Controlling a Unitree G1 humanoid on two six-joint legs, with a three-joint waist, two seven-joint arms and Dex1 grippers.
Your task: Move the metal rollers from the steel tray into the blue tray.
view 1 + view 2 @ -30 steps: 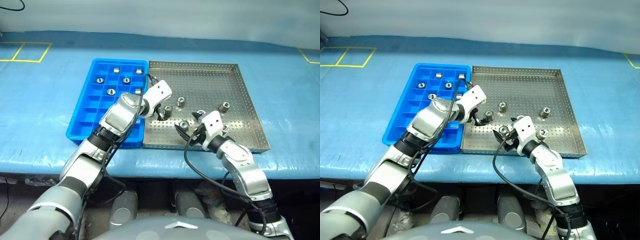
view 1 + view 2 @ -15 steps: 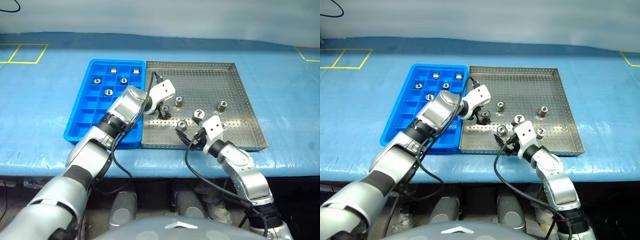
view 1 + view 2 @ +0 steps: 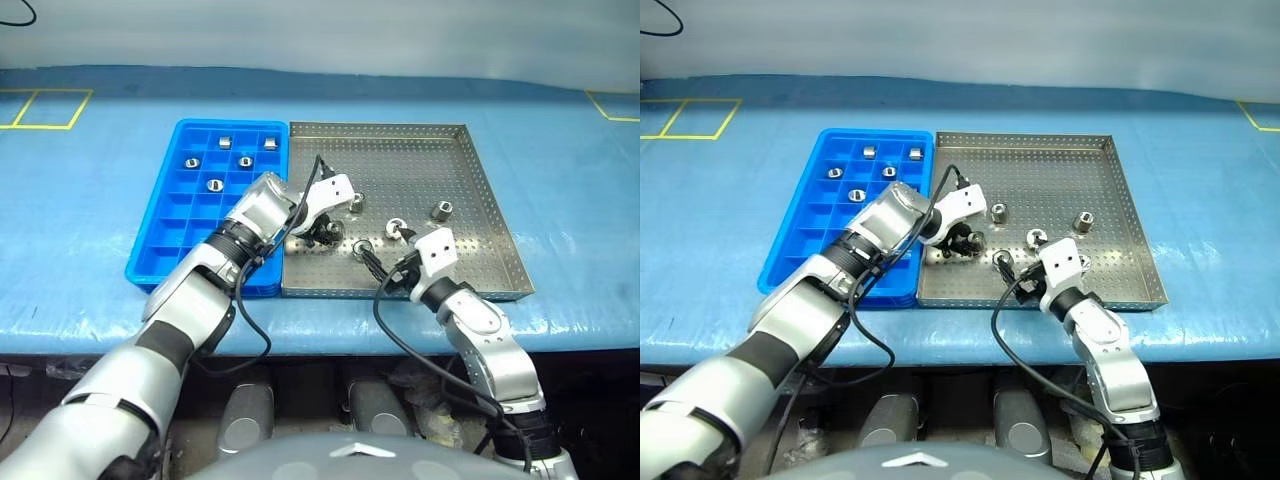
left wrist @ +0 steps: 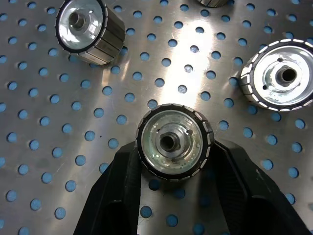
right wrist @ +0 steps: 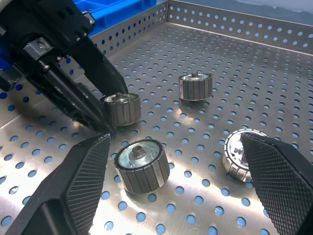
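Several metal rollers lie on the steel tray [image 3: 470, 170]. My left gripper [image 3: 326, 233] reaches down near the tray's left side and is shut on one metal roller [image 4: 175, 142], a black finger on each side. That roller still rests on the perforated base. My right gripper [image 5: 176, 161] hovers low over the tray's front and stands open. Another roller [image 5: 142, 165] lies ahead of it between the finger lines, untouched. The blue tray [image 3: 160, 250] lies left of the steel tray, with several rollers [image 3: 213, 184] in its far compartments.
Loose rollers sit close by: one [image 3: 357, 203] just beyond the left gripper, one [image 3: 397, 228] beside the right wrist and one [image 3: 441, 210] further right. The two grippers are close together. The blue-covered table [image 3: 80, 200] stretches out on both sides.
My left gripper has tipped down onto the roller and closed its fingers around it. The right gripper has stayed open and nearly still.
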